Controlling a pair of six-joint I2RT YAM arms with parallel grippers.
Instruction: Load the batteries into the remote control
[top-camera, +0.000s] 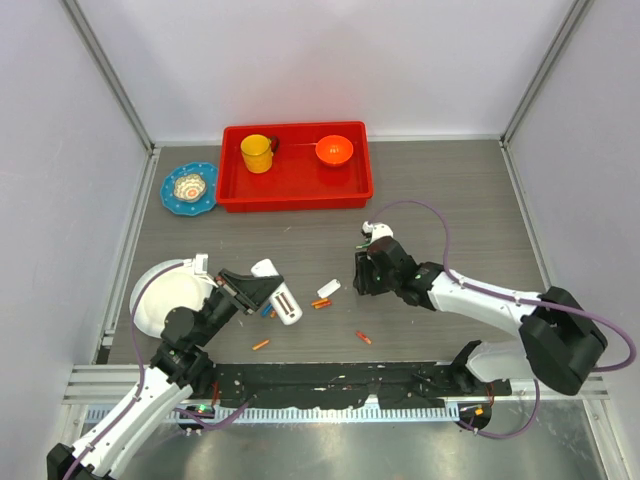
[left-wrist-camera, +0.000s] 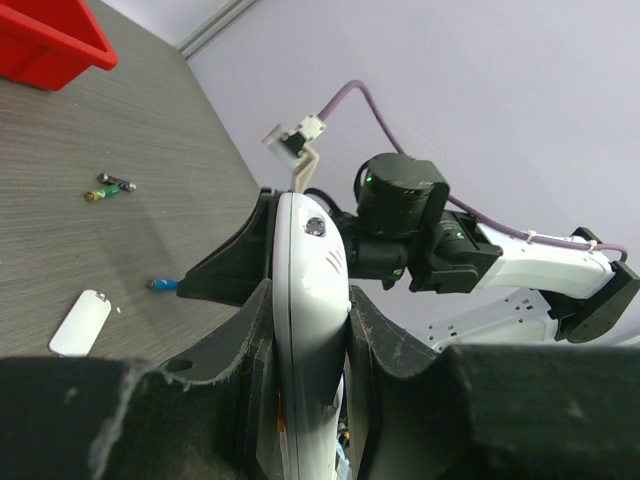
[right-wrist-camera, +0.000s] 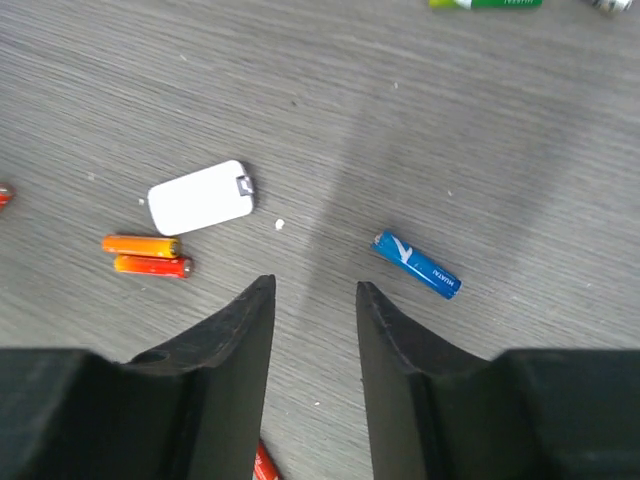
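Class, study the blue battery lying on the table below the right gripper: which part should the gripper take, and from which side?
Grip the blue battery across the middle of its barrel, coming straight down from above. It lies flat on the table, slanted in the right wrist view, so the open right gripper would likely need to turn until it straddles the slim sides, not the ends.

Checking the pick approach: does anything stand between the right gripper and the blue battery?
Nothing visible does. The blue battery lies on bare tabletop close beside the open right gripper; the white cover and two orange batteries lie on its other side.
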